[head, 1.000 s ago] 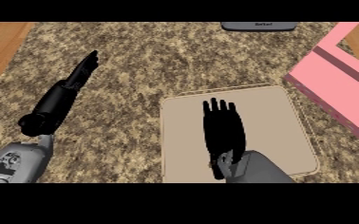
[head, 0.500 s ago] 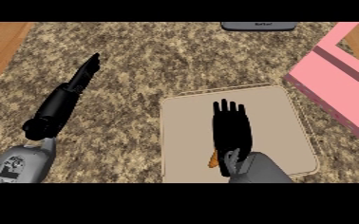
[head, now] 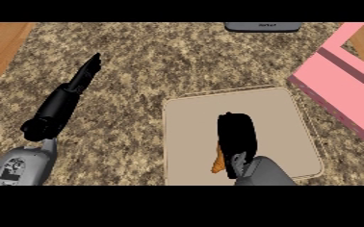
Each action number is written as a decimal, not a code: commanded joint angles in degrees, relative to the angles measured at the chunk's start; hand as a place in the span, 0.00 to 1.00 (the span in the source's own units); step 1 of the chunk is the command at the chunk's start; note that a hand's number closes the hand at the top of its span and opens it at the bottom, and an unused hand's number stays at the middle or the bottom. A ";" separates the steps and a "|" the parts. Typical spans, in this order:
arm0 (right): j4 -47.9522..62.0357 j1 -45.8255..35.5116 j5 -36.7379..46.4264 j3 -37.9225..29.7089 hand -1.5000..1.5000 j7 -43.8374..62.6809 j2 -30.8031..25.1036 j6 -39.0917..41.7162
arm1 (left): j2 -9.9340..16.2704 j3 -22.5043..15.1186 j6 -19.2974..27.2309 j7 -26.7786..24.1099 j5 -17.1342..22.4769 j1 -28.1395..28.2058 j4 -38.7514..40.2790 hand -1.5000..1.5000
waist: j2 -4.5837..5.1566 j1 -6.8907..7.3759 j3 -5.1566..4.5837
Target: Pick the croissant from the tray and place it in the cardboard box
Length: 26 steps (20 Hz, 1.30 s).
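We see the croissant [head: 218, 162] only as a small orange-brown sliver showing at the left edge of our right hand [head: 235, 134], low on the tray [head: 192, 125], toward its near side. The rest of it is hidden under the hand, so we cannot tell its full shape or which way it lies. Our right hand sits directly over it, palm down, with the fingers bent downward rather than stretched out flat; they appear to be curling round the croissant, though the contact itself is covered by the back of the hand. The grey right forearm [head: 265, 174] comes in from the lower edge just behind it. The tray is a beige, rounded-corner square lying flat on the speckled granite counter [head: 156, 62], at the lower right of the view. To the right of the tray, close to its far right corner, stands the pink box [head: 331, 79], partly cut off by the view's right edge. A dark grey object [head: 262, 26] lies at the counter's far edge, well apart from the tray. Our left hand [head: 86, 73] is on the left side of the view, well away from the tray, fingers held straight and together, pointing away from us, holding nothing.
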 commanded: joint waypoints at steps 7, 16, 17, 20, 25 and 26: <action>2.34 -0.75 10.68 5.63 1.00 -3.81 2.85 -6.47 | -0.70 2.08 -2.47 2.30 -0.89 2.08 -5.26 0.50 | 0.15 0.22 0.13; 8.10 -9.78 -5.26 -10.27 1.00 -40.03 -5.57 -23.20 | -3.22 0.31 -0.87 1.29 -3.22 -1.39 -0.51 0.50 | 0.56 0.76 0.19; 3.92 -9.82 -5.73 -11.73 1.00 -41.17 -7.96 -22.90 | -0.47 2.79 -3.32 2.43 -0.61 -0.14 -2.40 0.50 | 0.29 0.66 0.18; 4.29 -14.14 -4.21 -13.05 1.00 -43.77 -8.95 -22.80 | -1.11 2.74 -3.80 0.74 -0.43 2.62 -3.27 0.50 | 0.22 0.63 0.13; -11.57 -11.89 -8.01 -19.63 1.00 -40.76 -13.01 -17.38 | -2.33 2.34 -1.64 1.26 -3.57 1.58 -2.71 0.50 | -0.02 -0.56 0.11; -9.47 -10.05 -5.61 -20.16 1.00 -39.47 -11.50 -21.64 | -4.12 1.18 -1.47 3.92 -3.27 0.25 -3.29 0.50 | 0.09 -0.44 0.13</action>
